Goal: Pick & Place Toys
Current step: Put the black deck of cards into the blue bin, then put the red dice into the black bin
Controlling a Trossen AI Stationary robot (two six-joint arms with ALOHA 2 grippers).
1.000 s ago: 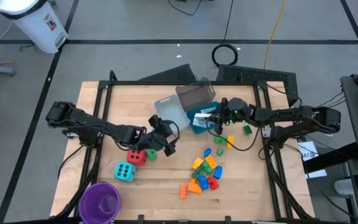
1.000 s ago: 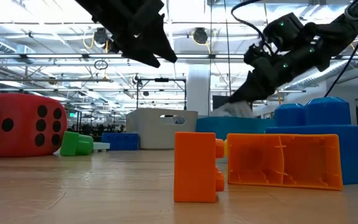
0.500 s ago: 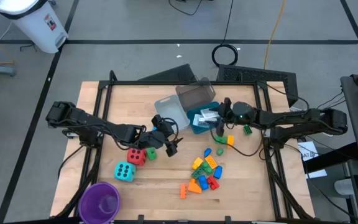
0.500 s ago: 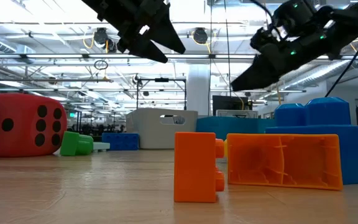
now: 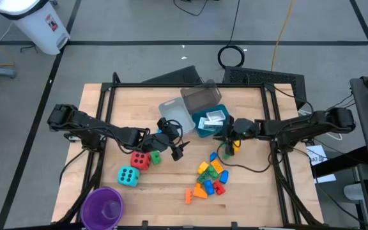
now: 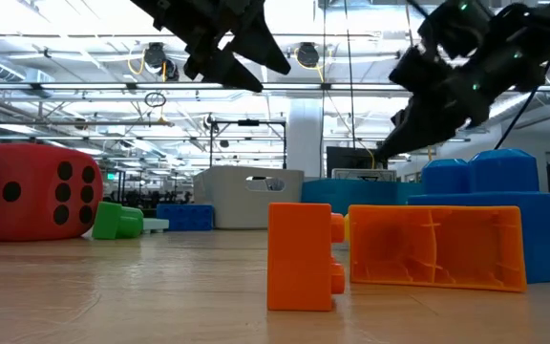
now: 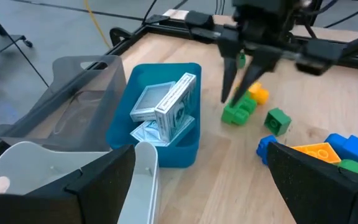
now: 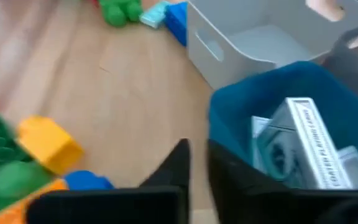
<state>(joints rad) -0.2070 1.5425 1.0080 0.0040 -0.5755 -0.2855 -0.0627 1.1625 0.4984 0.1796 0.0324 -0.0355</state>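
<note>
Wooden table (image 5: 126, 102) carries three trays near its middle: a blue tray (image 5: 204, 128), a pale grey tray (image 5: 176, 115) touching it on one side, and a dark clear tray (image 5: 200, 98) just behind both. Purple cup (image 5: 102, 206) stands upright at the table's near left corner. Off the table, on the grey floor: a white bin (image 5: 34, 22) at far left, a black cable coil (image 5: 232, 56) and a yellow cable (image 5: 282, 29) beyond the far edge.
</note>
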